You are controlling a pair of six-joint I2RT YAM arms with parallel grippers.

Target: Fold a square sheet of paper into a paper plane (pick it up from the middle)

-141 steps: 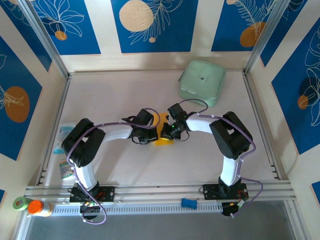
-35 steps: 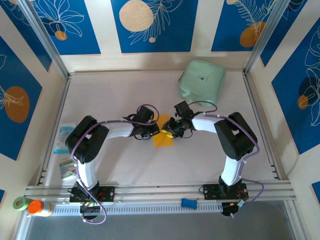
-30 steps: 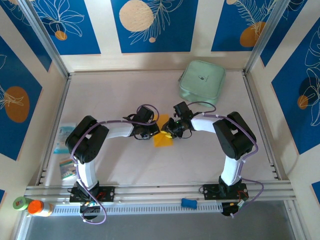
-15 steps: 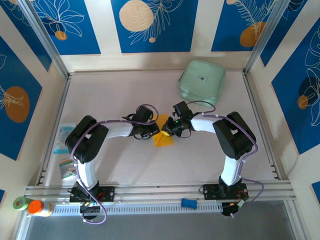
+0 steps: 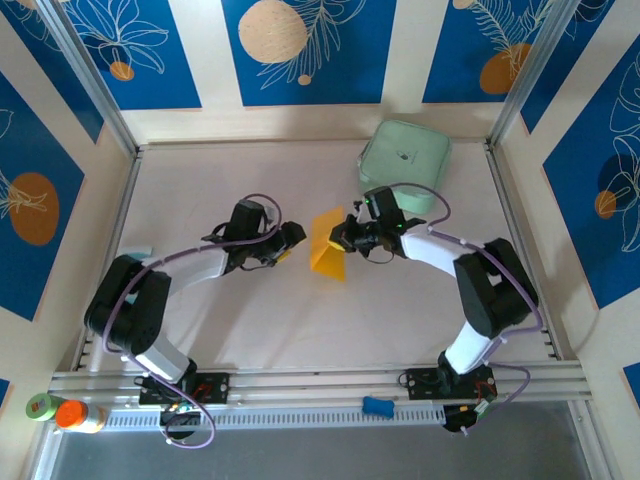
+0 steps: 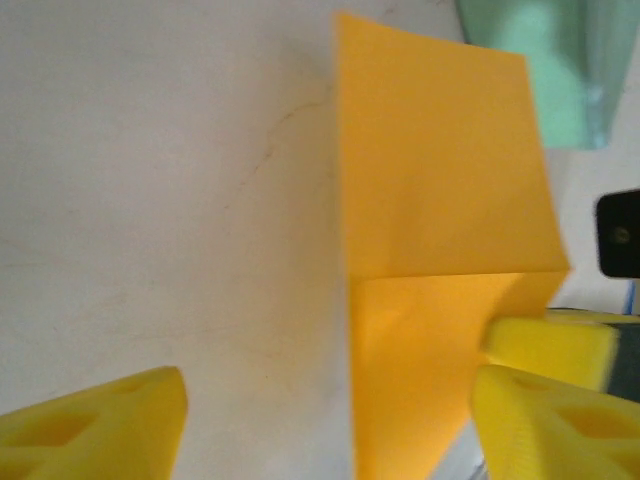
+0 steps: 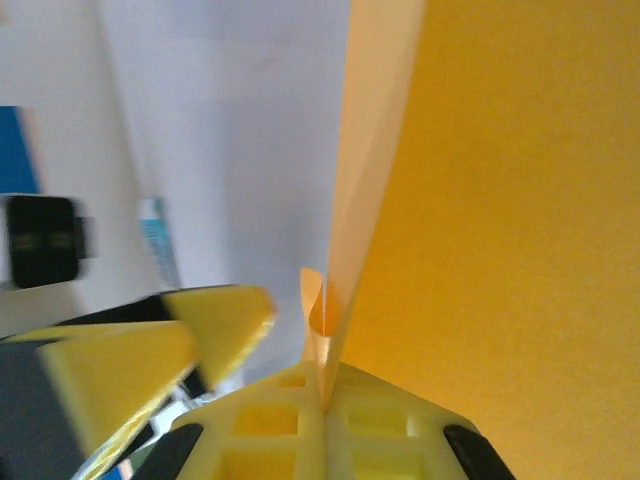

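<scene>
The square sheet of paper [image 5: 325, 256] is orange-yellow, folded with a crease, and held up off the table in the middle. My right gripper [image 5: 341, 239] is shut on its right edge. In the right wrist view the two pads [image 7: 290, 425] press together on the paper [image 7: 500, 200], which has a small curled flap just above them. My left gripper [image 5: 294, 243] is just left of the sheet and open. In the left wrist view the gripper [image 6: 330, 425] stands wide, with the paper [image 6: 440, 190] hanging between and beyond its fingertips [image 6: 110, 420], untouched.
A mint-green rounded case [image 5: 404, 165] lies at the back right, close behind the right arm. An orange-capped bottle [image 5: 72, 414] stands at the front left below the rail. Metal rails run along both sides of the table.
My left gripper has opened, let go of the paper and drawn back to the left. My right gripper has shut on the sheet and carried it slightly up and toward the back.
</scene>
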